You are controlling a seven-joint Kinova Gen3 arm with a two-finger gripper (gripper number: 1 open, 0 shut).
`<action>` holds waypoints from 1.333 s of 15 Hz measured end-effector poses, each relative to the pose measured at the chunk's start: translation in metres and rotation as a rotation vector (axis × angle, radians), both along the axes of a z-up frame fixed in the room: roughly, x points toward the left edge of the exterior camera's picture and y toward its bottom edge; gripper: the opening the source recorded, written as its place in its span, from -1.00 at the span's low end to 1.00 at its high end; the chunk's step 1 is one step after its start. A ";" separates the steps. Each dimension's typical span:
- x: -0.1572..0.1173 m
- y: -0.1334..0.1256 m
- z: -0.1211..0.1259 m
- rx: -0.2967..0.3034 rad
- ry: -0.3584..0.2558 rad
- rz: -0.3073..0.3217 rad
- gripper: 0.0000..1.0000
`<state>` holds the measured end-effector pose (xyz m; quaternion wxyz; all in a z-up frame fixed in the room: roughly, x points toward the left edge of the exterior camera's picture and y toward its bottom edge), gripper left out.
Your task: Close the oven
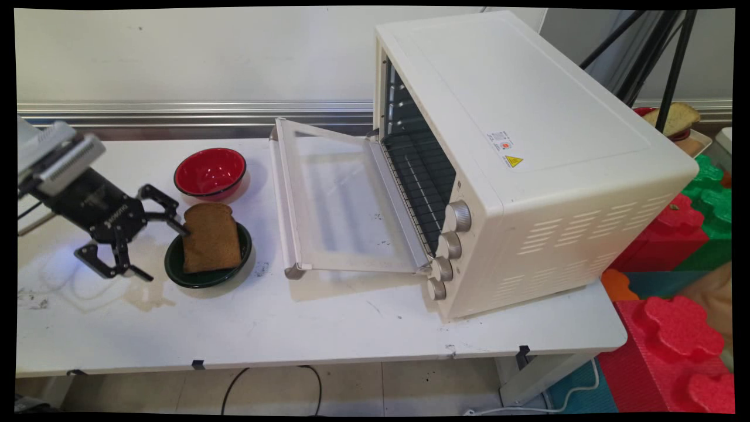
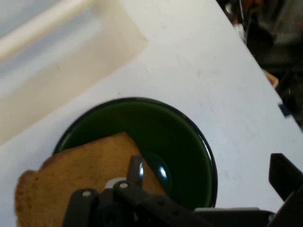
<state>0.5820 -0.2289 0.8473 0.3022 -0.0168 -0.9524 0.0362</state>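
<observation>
Main view: gripper (image 1: 158, 249) spread wide at the left rim of the green bowl (image 1: 208, 278), gripping nothing; upper fingertip touches the left edge of the toast slice (image 1: 211, 237). Toast leans in the green bowl, overhanging its far rim. Red bowl (image 1: 210, 172) just behind the green bowl, empty. Toaster oven (image 1: 527, 158) right of the green bowl, door (image 1: 343, 202) dropped flat toward it, rack inside bare.

Hand view: green bowl (image 2: 184, 146) centre, toast (image 2: 80, 175) on its left side, one finger (image 2: 136, 171) against the slice, the other finger (image 2: 284, 176) clear of the bowl.

Toast (image 2: 71, 175) partly behind the tool's linkage, corner cut by bottom edge.
</observation>
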 end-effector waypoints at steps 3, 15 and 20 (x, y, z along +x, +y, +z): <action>0.003 -0.004 0.024 0.044 0.075 0.110 1.00; 0.002 -0.014 0.073 0.131 0.254 0.347 1.00; 0.002 -0.020 0.072 0.136 0.265 0.411 1.00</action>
